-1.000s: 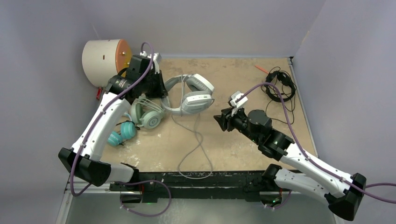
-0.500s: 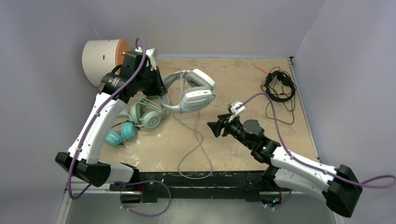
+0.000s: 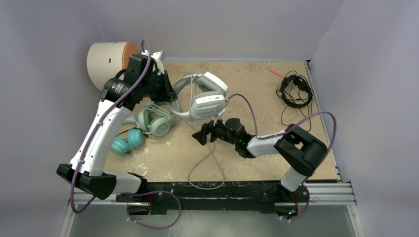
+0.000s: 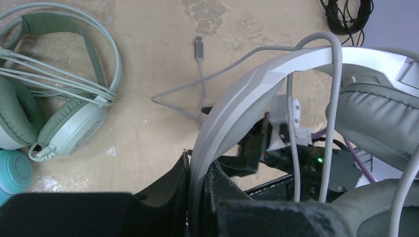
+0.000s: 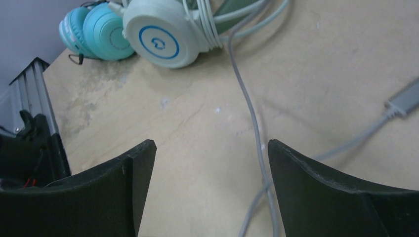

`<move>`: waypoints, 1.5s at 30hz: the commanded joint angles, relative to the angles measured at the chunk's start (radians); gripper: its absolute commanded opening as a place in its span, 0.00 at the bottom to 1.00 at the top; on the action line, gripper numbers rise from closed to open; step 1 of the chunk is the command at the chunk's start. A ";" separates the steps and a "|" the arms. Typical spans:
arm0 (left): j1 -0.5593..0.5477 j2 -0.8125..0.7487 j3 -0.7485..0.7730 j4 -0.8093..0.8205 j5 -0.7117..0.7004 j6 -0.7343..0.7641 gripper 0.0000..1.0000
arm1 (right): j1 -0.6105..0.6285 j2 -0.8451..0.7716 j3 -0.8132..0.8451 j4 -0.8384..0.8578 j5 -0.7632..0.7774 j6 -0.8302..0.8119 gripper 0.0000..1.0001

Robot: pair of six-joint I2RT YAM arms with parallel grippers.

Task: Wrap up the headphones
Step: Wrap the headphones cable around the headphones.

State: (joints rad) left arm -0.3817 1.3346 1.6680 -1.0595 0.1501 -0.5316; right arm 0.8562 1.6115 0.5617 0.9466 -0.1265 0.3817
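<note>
Grey and slack, the headset cable loops along the near edge of the tan table, on the near side of the right gripper, then runs up through it. That gripper sits low over the table with its jaws spread wide and holds nothing. In the right wrist view the cable passes between the two black fingers, closer to the right-hand one; whether it touches, cannot tell. A grey plug lies off to the right of the fingers in that view.

Ahead and left of the right gripper lies the mint-green headset, its own cord wound around the band. Its outer cup shows a blue ring emblem, the only mark readable on it. The teal headset sits just beside the mint cup, on the side away from the right gripper.

Just beyond the right gripper is the large white-and-grey headset. The left gripper is clamped tight on its white band, with strands of the cable draped over the band just ahead of the fingers.

A small white label sits on the left arm behind the gripper, print too small to read. The cream drum with an orange face stands just behind the left gripper. The black headset, cable bunched, lies at the far right, well apart from both grippers.
</note>
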 commanded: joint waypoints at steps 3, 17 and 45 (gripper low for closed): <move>0.007 -0.025 0.080 0.058 0.060 -0.047 0.00 | -0.002 0.224 0.220 0.130 -0.080 -0.004 0.79; 0.019 0.001 0.132 0.055 0.125 -0.069 0.00 | -0.002 0.452 0.406 0.082 -0.104 -0.012 0.36; 0.170 -0.054 -0.212 0.434 -0.387 -0.259 0.00 | 0.292 -0.112 0.301 -0.589 -0.204 -0.157 0.00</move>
State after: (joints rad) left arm -0.2184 1.3590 1.5486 -0.7860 0.0685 -0.7872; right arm 1.1004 1.5520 0.7139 0.6804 -0.2897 0.3153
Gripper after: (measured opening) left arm 0.070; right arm 0.020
